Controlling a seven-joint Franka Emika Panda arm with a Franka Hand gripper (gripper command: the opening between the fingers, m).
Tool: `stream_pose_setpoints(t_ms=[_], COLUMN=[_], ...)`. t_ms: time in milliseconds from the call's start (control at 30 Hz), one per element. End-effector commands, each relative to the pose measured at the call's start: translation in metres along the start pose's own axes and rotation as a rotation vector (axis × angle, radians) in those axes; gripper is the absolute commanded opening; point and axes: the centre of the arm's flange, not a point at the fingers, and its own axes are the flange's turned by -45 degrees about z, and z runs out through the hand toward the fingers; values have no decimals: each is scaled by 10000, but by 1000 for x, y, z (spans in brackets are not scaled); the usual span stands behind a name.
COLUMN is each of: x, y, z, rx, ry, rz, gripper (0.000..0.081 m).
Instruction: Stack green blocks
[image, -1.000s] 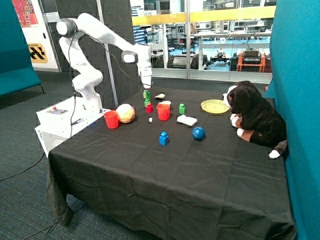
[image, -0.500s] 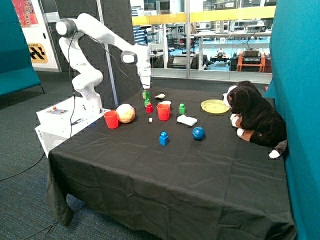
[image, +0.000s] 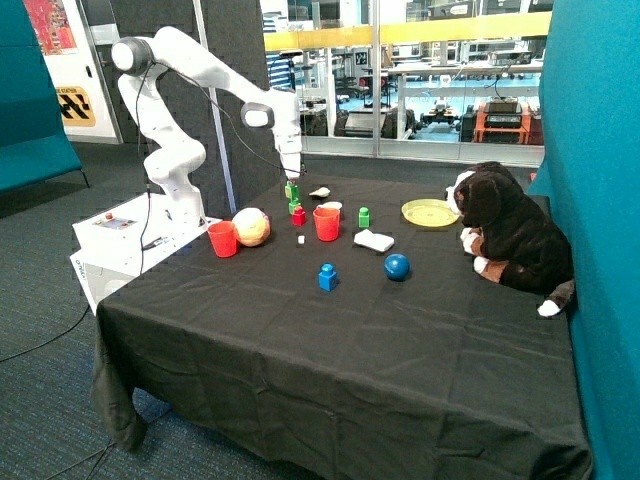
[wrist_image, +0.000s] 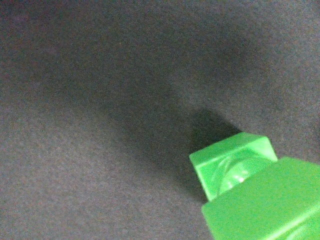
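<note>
Hanging over the far side of the black-clothed table (image: 330, 340), the gripper (image: 290, 178) has a green block (image: 290, 189) at its fingertips, raised just above a second green block (image: 295, 206). How far apart the fingers stand cannot be told, since they are too small to make out in the outside view, and the wrist view shows none of them. The held block appears lifted clear of the one below (a thin gap seems to separate them, though it is hard to be sure). The lower green block sits right by a small red block (image: 299, 216), and whether it rests on it or just behind it cannot be told. In the wrist view two green blocks fill one corner: the nearer block (wrist_image: 267, 202) overlaps the farther one (wrist_image: 232, 162), whose hollow face shows against the dark cloth. A third green block (image: 364, 217) stands alone on the cloth, past a red cup (image: 326, 223) and well apart from the gripper. Another red cup (image: 222, 239) stands beside a pale ball (image: 251, 226). Nearer the front lie a blue block (image: 327, 277) and a blue ball (image: 397, 266). A yellow plate (image: 428, 212) sits next to a plush dog (image: 505, 230).
</note>
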Motion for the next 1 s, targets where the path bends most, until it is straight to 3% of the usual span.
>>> stream_pose_setpoints(t_ms=[0,967], x=[4,7], y=[7,-8], z=[2,5], rx=[6,6], ry=[-11,-11], rz=[40,-24], gripper=[0,0])
